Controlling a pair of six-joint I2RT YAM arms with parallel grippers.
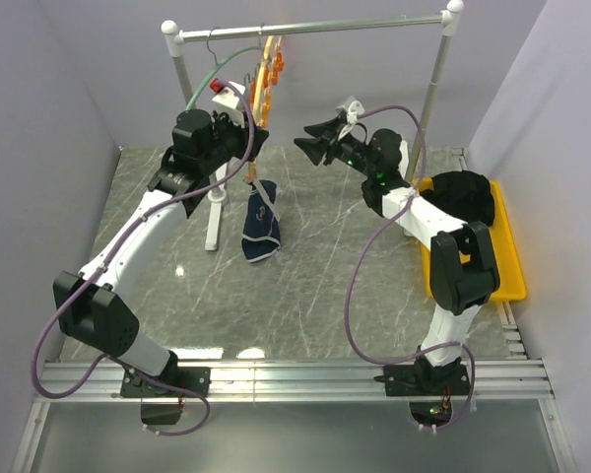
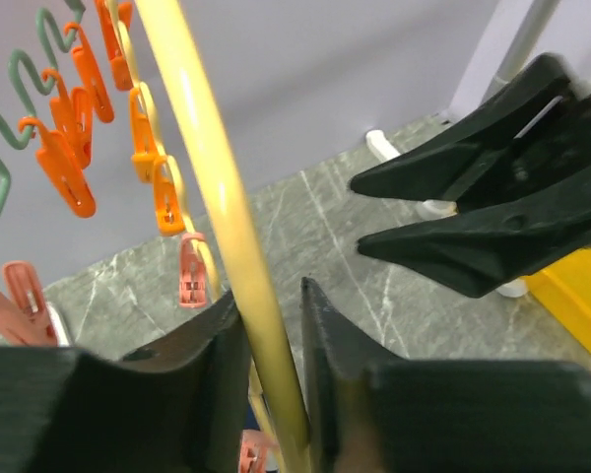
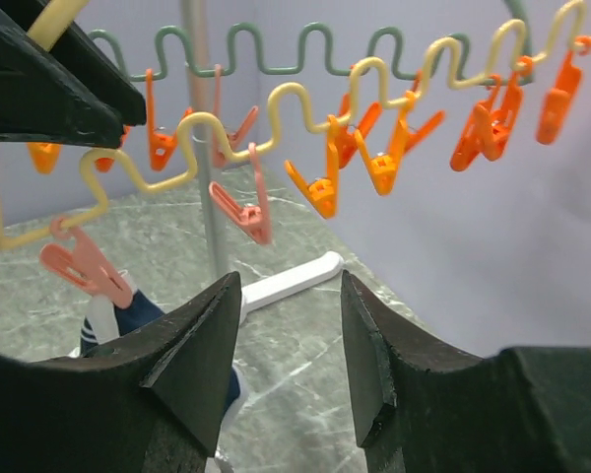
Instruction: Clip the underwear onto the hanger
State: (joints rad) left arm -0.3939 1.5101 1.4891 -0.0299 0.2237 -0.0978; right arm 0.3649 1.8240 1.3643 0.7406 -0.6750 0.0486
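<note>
Left gripper point(image 2: 271, 301), jaws clamped on the hanger point(image 2: 192, 118), should steady it while the right gripper point(image 3: 286, 296), jaws apart, lifts the underwear point(image 1: 261, 235) dangling below the hanger to a free clip point(image 3: 320, 189)

no readable text, labels, brands or numbers on anything in view.

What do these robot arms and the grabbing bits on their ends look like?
The left arm and right arm are white tubes with chunky black joints. A lilac cable loops loosely along each. The left claw and right claw are black, each with two pointed, wedge-shaped fingers.
</note>
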